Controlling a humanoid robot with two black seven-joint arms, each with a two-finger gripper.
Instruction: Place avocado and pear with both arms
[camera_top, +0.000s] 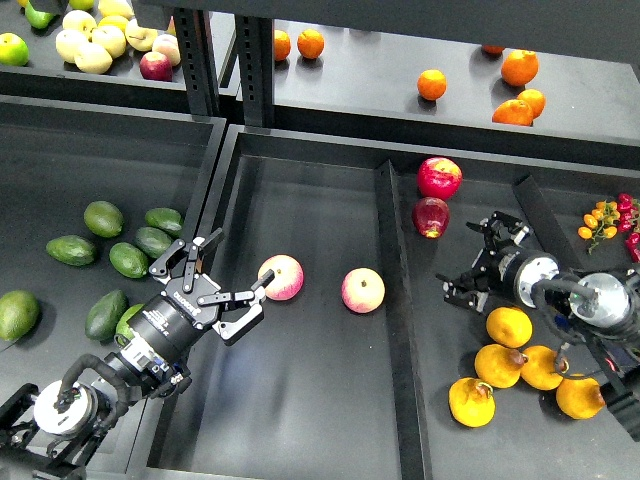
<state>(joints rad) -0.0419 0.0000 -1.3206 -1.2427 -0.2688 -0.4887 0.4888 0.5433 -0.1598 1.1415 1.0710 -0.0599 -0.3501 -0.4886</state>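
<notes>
Though spread wide, both pincers empty

Glossy green avocado (128, 260) skins lie on matt black metal-looking trays (300, 400).

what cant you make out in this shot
- Head view: one avocado is mostly hidden behind the left gripper.
- Head view: right gripper is dark and seen nearly end-on; whether its fingers are open is unclear.
- Head view: the rightmost pear is partly covered by the right arm.
- Head view: small fruits at the right edge are cut off, too small to identify.
</notes>
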